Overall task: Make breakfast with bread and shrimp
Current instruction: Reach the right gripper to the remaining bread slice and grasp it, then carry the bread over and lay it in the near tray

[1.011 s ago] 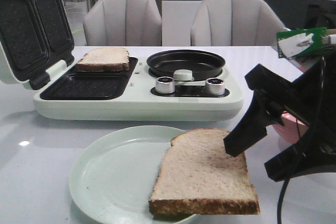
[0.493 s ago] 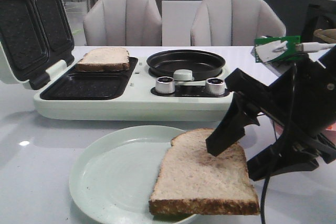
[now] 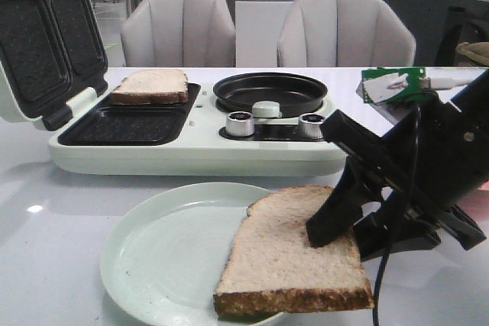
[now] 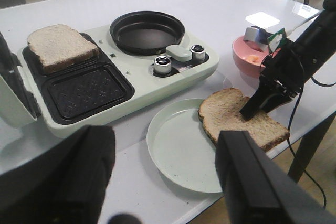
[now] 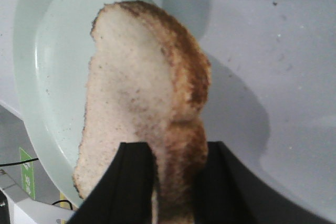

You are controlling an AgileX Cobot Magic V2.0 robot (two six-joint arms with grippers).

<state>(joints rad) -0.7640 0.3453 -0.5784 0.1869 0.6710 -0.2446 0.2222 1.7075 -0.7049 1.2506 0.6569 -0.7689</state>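
1. Two slices of bread are in view. One slice [image 3: 294, 253] lies on the pale green plate [image 3: 164, 253], hanging over the plate's rim toward four o'clock in the front view. The other slice [image 3: 150, 85] rests in the far tray of the sandwich maker [image 3: 199, 150], at about eleven o'clock from the plate.
2. One right gripper [image 3: 344, 223] is closed on the plate slice's right edge: one finger presses on top, one sits below, and the right wrist view shows the crust pinched between them.
3. One left gripper [image 4: 163, 177] hovers well apart from the bread, its two fingers spread wide with nothing between them.
4. One pink bowl [image 4: 252, 59] stands at about one o'clock from the plate in the left wrist view; orange bits inside may be shrimp, but they are too small to count.
5. One black round pan [image 3: 270, 91] sits on the maker's right half, with two silver knobs [image 3: 240, 123] in front of it.
6. One lid [image 3: 46, 40], two smooth plates inside, stands open at the maker's left.
7. Two grey chairs [image 3: 179, 28] stand at twelve o'clock behind the white table [image 3: 53, 227].
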